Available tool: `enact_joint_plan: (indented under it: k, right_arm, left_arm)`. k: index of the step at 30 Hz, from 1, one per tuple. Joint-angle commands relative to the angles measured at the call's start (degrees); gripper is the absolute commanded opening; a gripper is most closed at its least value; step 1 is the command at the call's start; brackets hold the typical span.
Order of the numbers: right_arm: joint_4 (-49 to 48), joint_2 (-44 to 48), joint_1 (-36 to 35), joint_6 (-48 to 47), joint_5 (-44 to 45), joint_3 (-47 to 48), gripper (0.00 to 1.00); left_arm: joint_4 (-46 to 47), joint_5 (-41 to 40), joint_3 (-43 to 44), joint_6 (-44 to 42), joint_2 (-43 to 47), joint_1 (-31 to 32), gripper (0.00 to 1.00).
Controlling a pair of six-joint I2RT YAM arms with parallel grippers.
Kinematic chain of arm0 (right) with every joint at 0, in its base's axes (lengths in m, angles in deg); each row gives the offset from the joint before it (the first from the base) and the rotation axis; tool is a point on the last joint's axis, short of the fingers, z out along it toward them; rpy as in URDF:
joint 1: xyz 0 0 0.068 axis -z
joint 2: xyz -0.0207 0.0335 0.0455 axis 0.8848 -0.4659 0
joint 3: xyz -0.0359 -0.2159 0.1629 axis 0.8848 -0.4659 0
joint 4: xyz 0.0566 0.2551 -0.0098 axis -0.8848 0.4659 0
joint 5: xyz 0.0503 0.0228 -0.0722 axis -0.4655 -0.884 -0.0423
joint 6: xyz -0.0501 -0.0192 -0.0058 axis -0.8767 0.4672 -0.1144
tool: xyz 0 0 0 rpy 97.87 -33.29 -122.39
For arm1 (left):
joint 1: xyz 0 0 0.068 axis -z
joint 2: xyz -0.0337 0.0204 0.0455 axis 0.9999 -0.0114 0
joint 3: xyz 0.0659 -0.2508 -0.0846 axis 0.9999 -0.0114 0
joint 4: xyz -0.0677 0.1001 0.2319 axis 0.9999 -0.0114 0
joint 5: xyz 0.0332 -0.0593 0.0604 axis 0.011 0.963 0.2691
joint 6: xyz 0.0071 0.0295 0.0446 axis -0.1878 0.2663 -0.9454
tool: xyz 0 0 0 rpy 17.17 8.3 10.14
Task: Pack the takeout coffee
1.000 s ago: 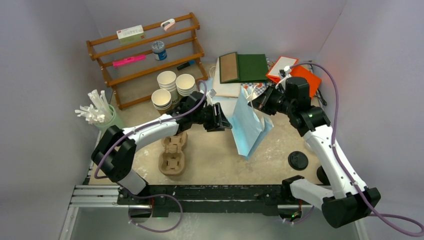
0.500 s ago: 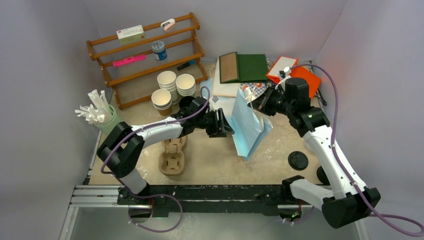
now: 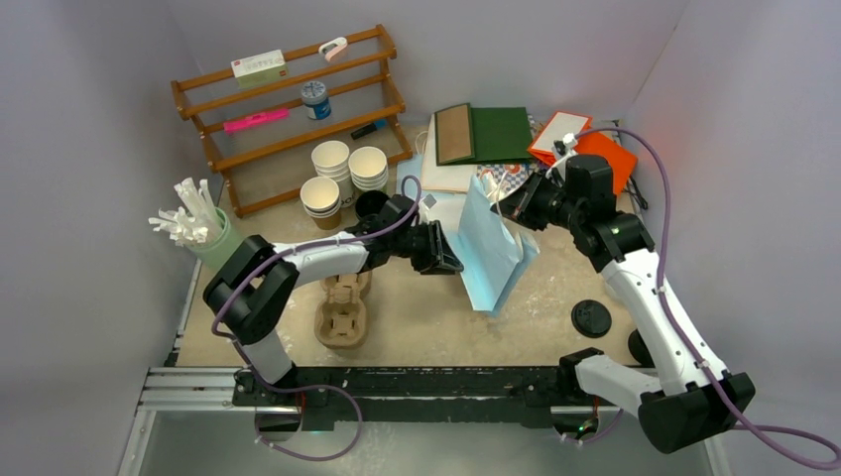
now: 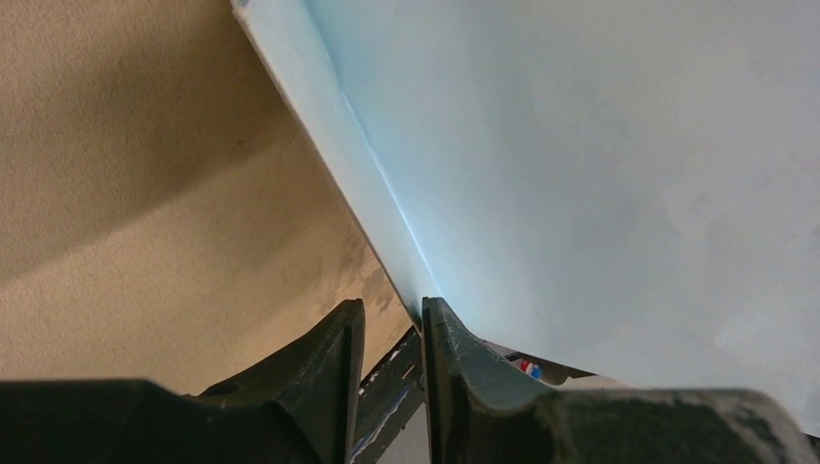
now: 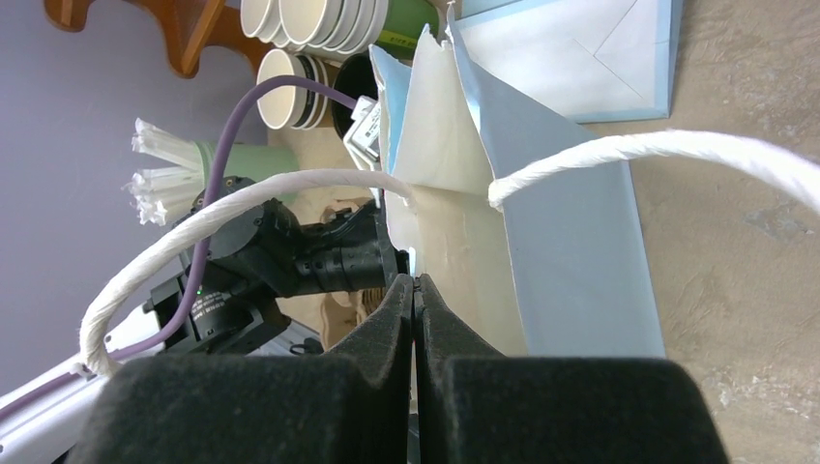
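The coffee does not show in any view, so I cannot tell where it is or how it looks.

The blue bag [image 3: 491,248] stands on the table [image 3: 417,317], tipped a little, with its mouth up. In the right wrist view the inside looks cream. I cannot see if anything is in it.

The right claw [image 5: 414,282] is pinched tight on the top edge of the bag. One white rope handle [image 5: 619,155] loops past it.

The left claw [image 4: 390,309] has its fingers a small gap apart. The folded side edge of the bag sits right at the tips, with nothing between them.

A second ago the left claw was a bit away from the bag. Now it has come up against the bag's left side, and that arm's elbow has swung in to the right. The right arm has stayed put.

A black cup [image 3: 369,204] sits just behind the left arm. Three stacks of white cups [image 3: 330,161] stand near it. A green cup [image 3: 220,238] holds white straws [image 3: 183,220]. A brown tray [image 3: 342,315] lies under the left arm. A black lid [image 3: 591,317] lies near the right arm.
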Motion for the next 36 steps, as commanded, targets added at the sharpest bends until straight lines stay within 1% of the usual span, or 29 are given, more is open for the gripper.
enact_joint_plan:
  k: [1, 4, 5, 7, 8, 9, 10, 15, 21, 28, 32, 35, 36]
  right_arm:
    - [-0.35, 1.24, 0.05, 0.03, -1.01, -0.52, 0.00]
    - [-0.32, 1.12, 0.06, -0.07, -1.02, -0.28, 0.00]
    - [-0.35, 1.11, 0.01, -0.09, -1.00, -0.19, 0.00]
    - [-0.15, 1.11, 0.04, -0.24, -0.62, 0.00, 0.00]
    - [-0.02, 1.11, 0.05, -0.35, -0.37, 0.29, 0.00]
    - [0.19, 1.15, 0.03, -0.42, -0.02, 0.55, 0.00]
    - [0.38, 1.20, 0.01, -0.57, 0.36, 0.75, 0.00]
    - [4.36, 0.37, 0.13, -1.03, 4.23, 4.67, 0.00]
    - [10.62, -1.10, 0.54, -3.36, 9.77, 11.61, 0.00]
    - [16.19, -3.16, 1.42, -3.82, 12.39, 16.98, 0.00]
    - [16.18, -4.08, 1.61, -4.80, 9.85, 18.15, 0.00]
    - [16.46, -5.83, 1.63, -8.19, 3.23, 18.48, 0.00]
    - [16.56, -6.25, 1.65, -9.25, 0.67, 18.47, 0.03]
  left_arm:
    - [2.47, 1.53, 1.64, 0.88, -1.01, 0.39, 0.30]
    - [2.78, 2.25, 1.74, 1.31, -1.70, 0.38, 0.31]
    - [2.91, 2.45, 1.74, 1.42, -1.91, 0.39, 0.29]
    - [2.91, 2.74, 1.78, 1.43, -2.06, 0.40, 0.21]
    - [2.85, 2.75, 1.79, 1.39, -2.06, 0.41, 0.14]
    - [2.77, 2.91, 1.81, 1.24, -2.11, 0.37, 0.05]
    - [2.83, 3.42, 1.89, 0.83, -2.20, 0.40, 0.00]
    - [0.45, 3.32, 2.36, -1.44, -2.12, -0.01, 0.00]
    - [-0.85, 2.20, 1.50, -7.58, -1.65, -0.25, 0.00]
    - [4.19, 3.40, -2.19, -8.70, -2.05, -0.25, 0.00]
    - [6.47, 4.44, -2.81, -8.57, -2.55, -0.18, 0.00]
    - [6.96, 4.66, -1.81, -8.05, -2.01, -0.16, 0.00]
    - [6.48, 4.62, -1.03, -8.10, -1.77, -0.12, 0.00]
